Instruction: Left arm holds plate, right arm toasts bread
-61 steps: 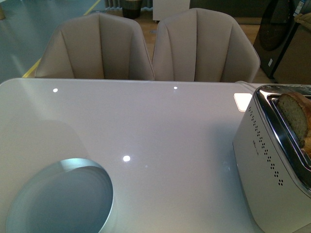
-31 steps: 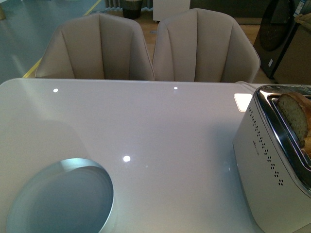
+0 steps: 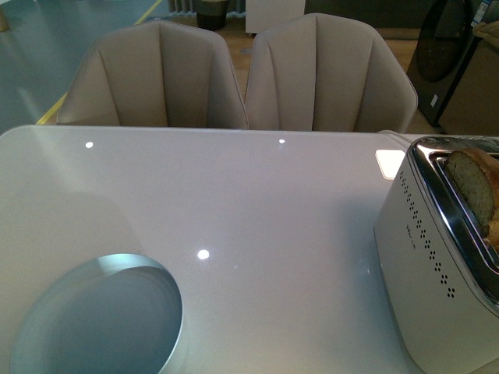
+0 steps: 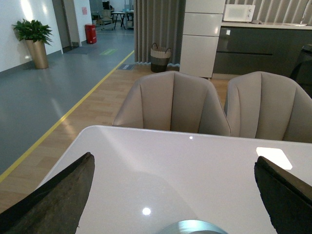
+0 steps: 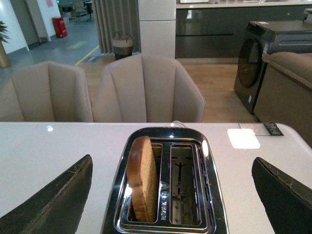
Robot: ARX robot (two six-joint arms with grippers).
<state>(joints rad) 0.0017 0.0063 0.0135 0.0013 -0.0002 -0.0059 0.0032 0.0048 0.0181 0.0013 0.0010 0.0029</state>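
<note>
Nearest the robot, the plate (image 3: 97, 315) lies flat on the glossy white table (image 3: 257, 202) at the near left; its far rim just shows in the left wrist view (image 4: 192, 225). The left gripper (image 4: 175, 195) hangs above it with jaws wide apart, holding nothing. At the near right stands the white toaster (image 3: 433, 265), chrome-topped, with two slots. The bread (image 5: 142, 178) stands upright in the slot nearer the table's middle, top crust above the rim; the other slot is empty. The right gripper (image 5: 173, 195) hovers over the toaster, jaws spread, touching nothing. Ceiling lights reflect as bright spots on the tabletop. Beyond the far edge sit two beige chairs (image 3: 238, 74) side by side. Further back: wood and grey floor with a yellow line, a woven basket (image 4: 160, 57), grey curtains, dark cabinets, a microwave (image 4: 239, 12), a potted plant (image 4: 34, 41), and a front-loading washer (image 5: 258, 61).
</note>
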